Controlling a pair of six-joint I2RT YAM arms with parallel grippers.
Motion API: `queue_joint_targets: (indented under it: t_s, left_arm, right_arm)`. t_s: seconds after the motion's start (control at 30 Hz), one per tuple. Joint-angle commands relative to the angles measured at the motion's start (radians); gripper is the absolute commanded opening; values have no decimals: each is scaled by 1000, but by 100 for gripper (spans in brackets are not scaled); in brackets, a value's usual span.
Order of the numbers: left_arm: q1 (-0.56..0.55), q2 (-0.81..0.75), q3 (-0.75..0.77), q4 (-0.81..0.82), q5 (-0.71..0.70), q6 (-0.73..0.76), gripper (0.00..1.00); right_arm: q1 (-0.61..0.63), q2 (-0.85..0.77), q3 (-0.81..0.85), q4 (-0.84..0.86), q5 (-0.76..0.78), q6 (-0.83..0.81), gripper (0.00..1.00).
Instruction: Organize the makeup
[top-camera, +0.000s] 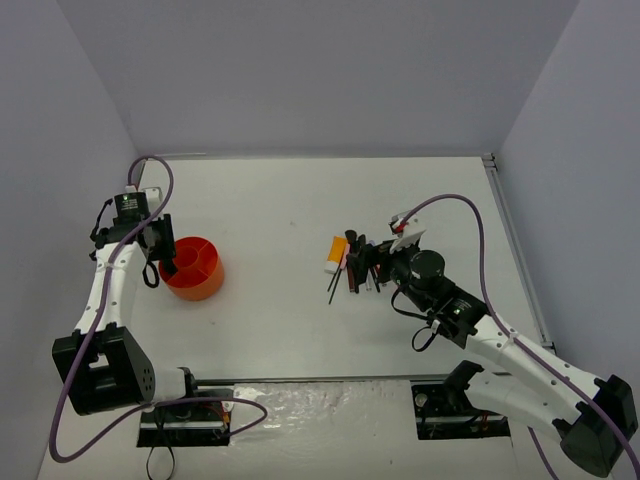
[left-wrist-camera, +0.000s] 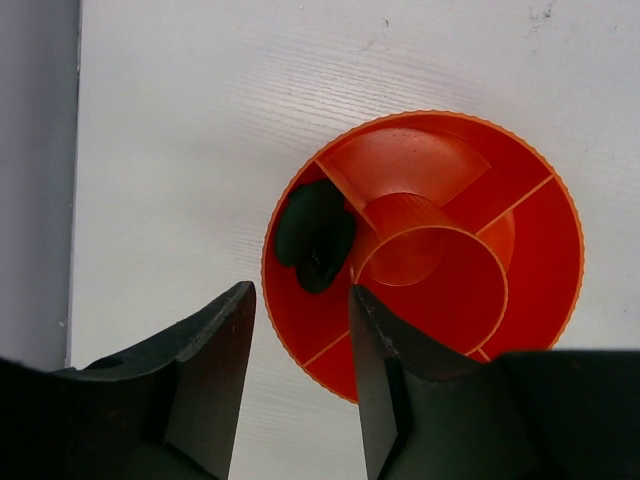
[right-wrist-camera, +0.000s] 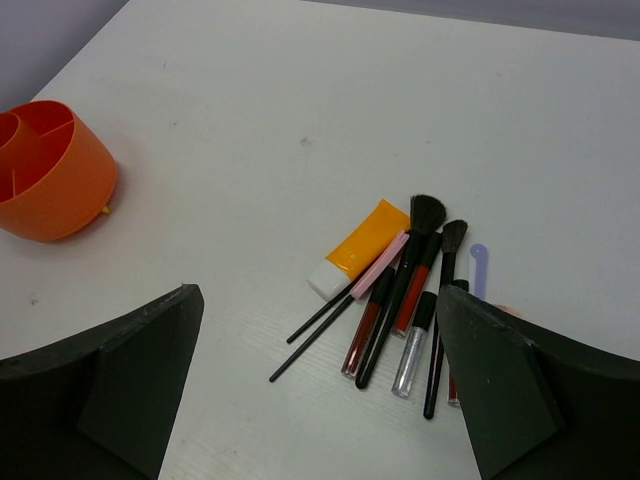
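Observation:
The makeup lies in a pile at mid-table (top-camera: 352, 262). In the right wrist view it shows as an orange-white tube (right-wrist-camera: 370, 247), black brushes (right-wrist-camera: 425, 215), thin black sticks (right-wrist-camera: 315, 335), red lip glosses (right-wrist-camera: 415, 285), a clear gloss (right-wrist-camera: 412, 350) and a pink stick (right-wrist-camera: 380, 265). My right gripper (right-wrist-camera: 318, 293) is open wide and empty, hovering just short of the pile, and it also shows in the top view (top-camera: 378, 262). Dark green compacts (left-wrist-camera: 315, 235) lie in one compartment of the orange tub (left-wrist-camera: 540, 250). My left gripper (left-wrist-camera: 300, 295) is open and empty above the tub's left rim.
The orange divided tub (top-camera: 192, 267) stands at the left of the table and also shows in the right wrist view (right-wrist-camera: 55, 175). Grey walls close in the left, back and right. A lilac spatula tip (right-wrist-camera: 478, 262) lies at the pile's right edge.

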Motion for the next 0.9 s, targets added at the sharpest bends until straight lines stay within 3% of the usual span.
queue_joint_targets:
  t_s: [0.0, 0.27, 0.53, 0.7, 0.87]
  left_arm:
    - [9, -64, 44, 19, -22, -24, 43]
    - [5, -257, 54, 43, 155, -171, 66]
    - [-92, -400, -50, 116, 329, -280, 97]
    - [-189, -412, -80, 100, 271, -238, 97]
    - [-189, -405, -151, 129, 267, -223, 97]
  right_arm:
    - [-4, -12, 14, 65, 89, 7, 100]
    - [-60, 50, 66, -64, 269, 60, 95]
    - [-266, 204, 99, -137, 169, 117, 90]
    - [-272, 311, 121, -139, 135, 94, 83]
    - [-271, 430, 142, -134, 128, 86, 67]
